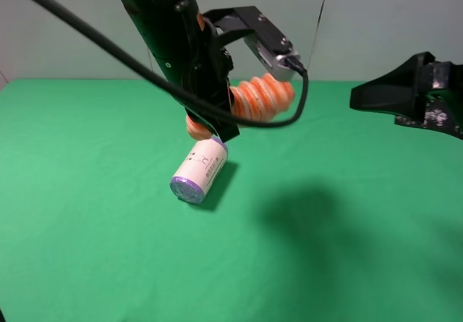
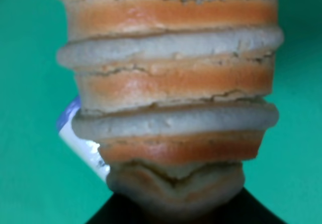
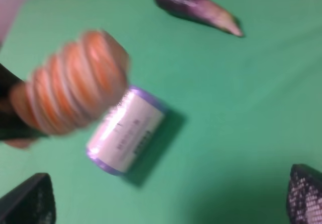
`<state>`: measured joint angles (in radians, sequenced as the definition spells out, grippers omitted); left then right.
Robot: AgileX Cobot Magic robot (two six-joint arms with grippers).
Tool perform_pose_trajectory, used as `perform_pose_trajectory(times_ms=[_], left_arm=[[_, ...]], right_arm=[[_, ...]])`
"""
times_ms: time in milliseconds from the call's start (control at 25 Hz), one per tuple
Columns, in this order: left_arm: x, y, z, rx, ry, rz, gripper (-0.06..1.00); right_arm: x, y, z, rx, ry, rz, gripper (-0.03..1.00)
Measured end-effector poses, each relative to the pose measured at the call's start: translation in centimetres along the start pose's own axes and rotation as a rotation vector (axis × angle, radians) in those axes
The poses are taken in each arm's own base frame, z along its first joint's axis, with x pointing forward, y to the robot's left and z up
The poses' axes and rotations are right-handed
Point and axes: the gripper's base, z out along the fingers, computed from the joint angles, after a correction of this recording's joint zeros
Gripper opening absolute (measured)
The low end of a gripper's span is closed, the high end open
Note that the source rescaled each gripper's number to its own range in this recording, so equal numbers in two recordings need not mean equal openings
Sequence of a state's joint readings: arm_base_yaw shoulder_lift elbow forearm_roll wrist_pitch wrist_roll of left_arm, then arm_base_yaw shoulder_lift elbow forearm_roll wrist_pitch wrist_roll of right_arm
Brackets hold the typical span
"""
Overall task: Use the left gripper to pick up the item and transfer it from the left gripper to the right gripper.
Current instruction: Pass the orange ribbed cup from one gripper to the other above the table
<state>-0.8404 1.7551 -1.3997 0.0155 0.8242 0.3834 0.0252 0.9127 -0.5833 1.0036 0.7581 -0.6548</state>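
Observation:
The item, an orange roll with pale spiral ribs (image 1: pixel 262 96), hangs in the air above the green cloth, held by my left gripper (image 1: pixel 217 112), which is shut on it. One end sticks out right toward the right arm, and the other end shows below the black arm. In the left wrist view the roll (image 2: pixel 171 83) fills the middle of the picture and the black fingers show at the bottom edge. My right gripper (image 1: pixel 376 94) is open and empty, well to the right of the roll and apart from it. In the right wrist view its two black fingertips (image 3: pixel 30 204) stand wide apart, with the blurred roll (image 3: pixel 75 88) ahead.
A white cylinder with purple ends (image 1: pixel 199 170) lies on the cloth just below the held roll; it also shows in the right wrist view (image 3: pixel 126 131) and the left wrist view (image 2: pixel 75 138). A dark purple eggplant (image 3: pixel 196 7) lies farther off. Green cloth (image 1: pixel 347 250) covers the table.

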Motion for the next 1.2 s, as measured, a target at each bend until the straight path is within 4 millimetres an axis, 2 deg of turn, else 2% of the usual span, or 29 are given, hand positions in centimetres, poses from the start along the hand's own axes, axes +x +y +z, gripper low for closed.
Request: perform_pose_trajectory(times_ms=[400,880,1200], left_arm=[[-0.9,-2.7,0.0,0.025,-0.008,0.17,0.02],[-2.7,-5.3,-0.1,0.006,-0.131,0.247,0.02],[-3.4,-5.9,-0.2,-0.004,-0.193,0.259,0.01]], right_arm=[[-0.6,0.2,1.8,-0.164,0.016,0.006,1.0],[-0.6,0.2,2.0,-0.175,0.021,-0.013,1.0],[-0.6,0.2,2.0,-0.176,0.021,-0.016,1.0]])
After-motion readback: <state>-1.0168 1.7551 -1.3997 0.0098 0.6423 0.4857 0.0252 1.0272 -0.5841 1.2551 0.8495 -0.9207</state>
